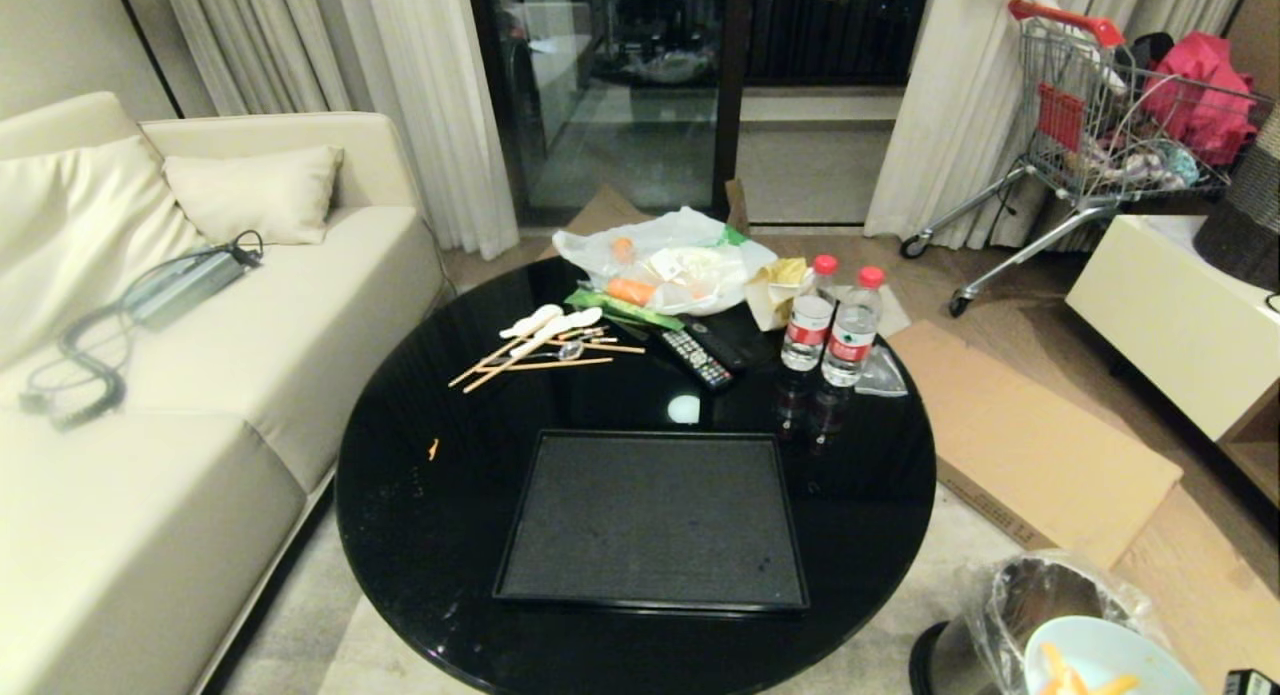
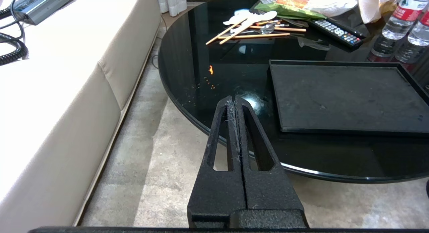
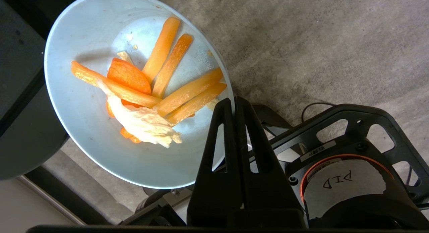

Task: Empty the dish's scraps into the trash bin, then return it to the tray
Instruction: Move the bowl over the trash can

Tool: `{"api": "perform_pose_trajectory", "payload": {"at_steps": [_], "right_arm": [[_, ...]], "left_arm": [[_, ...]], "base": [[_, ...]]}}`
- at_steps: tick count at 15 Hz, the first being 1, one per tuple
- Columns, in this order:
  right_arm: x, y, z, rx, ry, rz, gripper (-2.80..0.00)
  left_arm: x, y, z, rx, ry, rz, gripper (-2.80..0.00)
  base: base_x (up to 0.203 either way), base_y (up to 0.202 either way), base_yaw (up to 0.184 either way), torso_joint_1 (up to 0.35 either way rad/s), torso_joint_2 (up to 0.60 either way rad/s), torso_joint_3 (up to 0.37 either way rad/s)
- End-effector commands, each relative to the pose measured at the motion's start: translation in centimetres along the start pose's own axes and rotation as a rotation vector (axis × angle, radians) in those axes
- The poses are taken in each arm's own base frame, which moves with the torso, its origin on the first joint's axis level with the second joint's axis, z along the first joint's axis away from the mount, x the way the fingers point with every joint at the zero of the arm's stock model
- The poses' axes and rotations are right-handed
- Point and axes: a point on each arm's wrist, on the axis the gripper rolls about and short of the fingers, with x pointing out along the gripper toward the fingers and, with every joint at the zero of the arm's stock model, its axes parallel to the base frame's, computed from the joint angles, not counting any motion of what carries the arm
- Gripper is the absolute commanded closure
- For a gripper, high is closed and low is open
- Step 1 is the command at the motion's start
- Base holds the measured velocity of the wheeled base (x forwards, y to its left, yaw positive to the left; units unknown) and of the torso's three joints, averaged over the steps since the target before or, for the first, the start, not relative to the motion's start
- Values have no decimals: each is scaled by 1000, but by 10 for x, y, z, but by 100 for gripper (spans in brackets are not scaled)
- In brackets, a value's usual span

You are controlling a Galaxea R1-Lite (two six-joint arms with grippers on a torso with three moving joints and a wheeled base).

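The pale bluish-white dish (image 3: 87,132) hangs in the air off the table's right side, my right gripper (image 3: 233,102) shut on its rim. Orange strips and a pale leaf, the scraps (image 3: 147,99), lie inside it. In the head view the dish (image 1: 1105,655) shows at the lower right corner, just in front of the shiny metal trash bin (image 1: 1010,615) with its clear bag. The black tray (image 1: 650,520) lies bare on the round black table (image 1: 420,535). My left gripper (image 2: 233,99) is shut on nothing, held low by the table's near edge.
At the table's far side lie chopsticks and spoons (image 1: 545,340), a remote (image 1: 697,357), two water bottles (image 1: 835,320) and a plastic bag of food (image 1: 665,265). A cream sofa (image 1: 150,375) stands left; flat cardboard (image 1: 1040,445) lies right. One orange scrap (image 1: 433,449) rests on the table.
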Motion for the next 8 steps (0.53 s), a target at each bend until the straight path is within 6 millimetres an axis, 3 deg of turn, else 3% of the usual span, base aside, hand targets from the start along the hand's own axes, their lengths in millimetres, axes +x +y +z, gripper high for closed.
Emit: {"api": "perform_pose_trajectory", "payload": {"at_steps": [1, 8], "right_arm": [[0, 1, 1, 5, 0, -1, 0], [-2, 2, 2, 28, -6, 5, 0]], "left_arm": [[0, 0, 0, 0, -1, 0, 0], [0, 0, 0, 0, -1, 0, 0]], "base": [[0, 0, 0, 0, 0, 0], [0, 0, 0, 0, 0, 0]]}}
